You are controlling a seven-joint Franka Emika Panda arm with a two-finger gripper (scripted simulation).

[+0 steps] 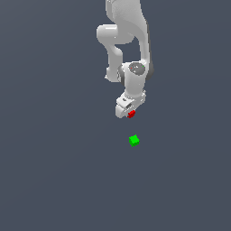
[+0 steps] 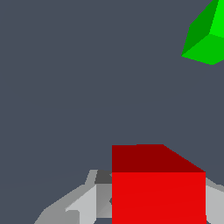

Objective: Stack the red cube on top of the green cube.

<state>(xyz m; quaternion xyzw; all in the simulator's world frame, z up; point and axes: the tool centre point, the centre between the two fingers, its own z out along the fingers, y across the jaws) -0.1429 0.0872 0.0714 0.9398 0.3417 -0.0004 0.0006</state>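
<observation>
Gripper point(image 1: 130, 113) closed on red cube point(image 1: 131, 113), near green cube point(image 1: 134, 140) but not over it. Arm should centre red cube squarely above green cube, lower gently, release only once faces touch.

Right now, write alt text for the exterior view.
A white robot arm's end effector holds a red cube over a dark grey floor. A green cube sits apart, lower in the picture, nothing on it.
</observation>
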